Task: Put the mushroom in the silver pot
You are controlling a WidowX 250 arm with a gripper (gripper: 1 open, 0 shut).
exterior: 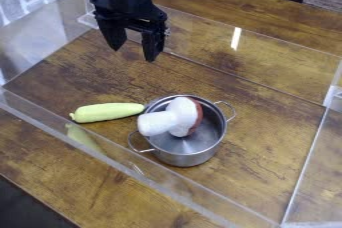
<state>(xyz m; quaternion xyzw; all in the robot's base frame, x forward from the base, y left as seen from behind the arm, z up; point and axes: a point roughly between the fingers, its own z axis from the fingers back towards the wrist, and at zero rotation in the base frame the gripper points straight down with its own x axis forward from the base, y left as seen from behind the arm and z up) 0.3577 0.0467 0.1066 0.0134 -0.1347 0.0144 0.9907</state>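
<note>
Black two-fingered gripper [134,44] up top left of centre, pointing mostly down, jaws spread wide, nothing between them. It hangs over bare wood, well apart from the pot and the vegetable.

Toy mushroom with chunky white stem and rounded reddish-brown cap [170,121] sits in the small round shiny silver pot [190,144]. It lies on its side, stem pointing left and poking over the pot's left rim, cap toward the right inside the pot. The pot stands upright on the dark wooden surface [254,92], one loop handle showing at upper right, another at lower left.

Long pale green vegetable [107,113] lies flat on the surface just left of the pot, close to the mushroom's stem end; can't tell whether they touch.

Clear plastic wall [301,187] borders the work area along the front and right side. White glare streak on the wood at upper right.
</note>
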